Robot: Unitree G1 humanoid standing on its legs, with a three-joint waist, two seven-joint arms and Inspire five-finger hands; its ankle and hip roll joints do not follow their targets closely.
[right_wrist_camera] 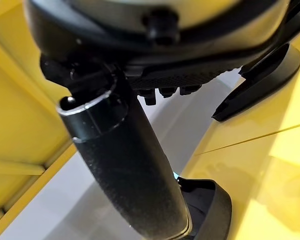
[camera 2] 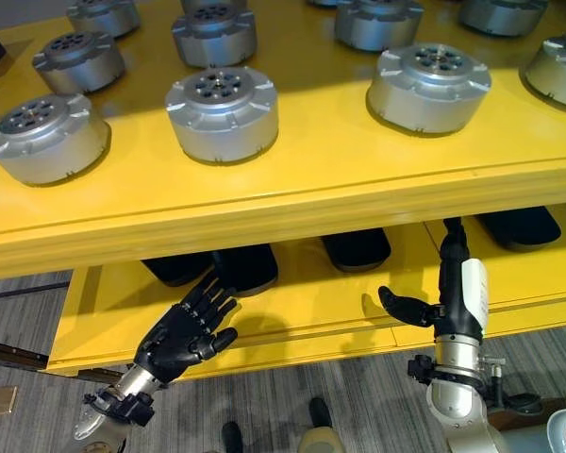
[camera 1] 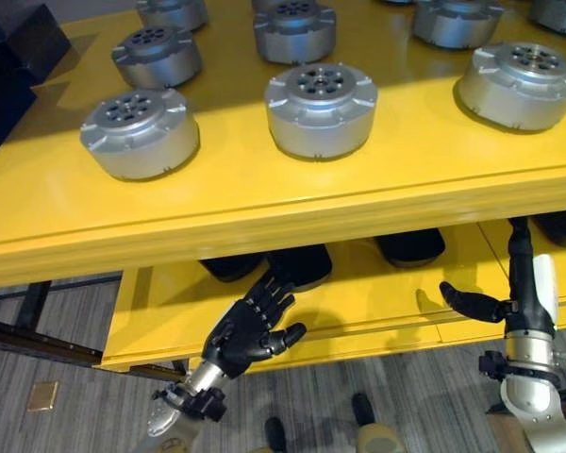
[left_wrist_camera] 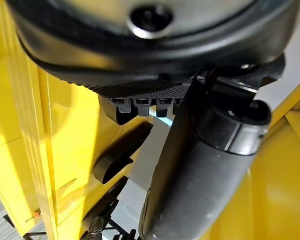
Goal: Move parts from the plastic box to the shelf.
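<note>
Hovering empty at the lower shelf's (camera 1: pixel 377 316) front edge, left hand (camera 1: pixel 250 330) and right hand (camera 1: pixel 519 293) keep fingers straight; beyond, silver parts (camera 1: pixel 321 109) stand apart on the upper shelf (camera 1: pixel 264 217).

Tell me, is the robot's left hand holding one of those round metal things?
No, it is empty. The left hand hangs open below the yellow shelf, fingers spread, while the round metal parts sit upright on top.

Two silver-grey forearms are seen, each ended by a dark robot hand (camera 1: pixel 250 330), the right robot hand (camera 2: pixel 457 302) white-covered along its side.
</note>
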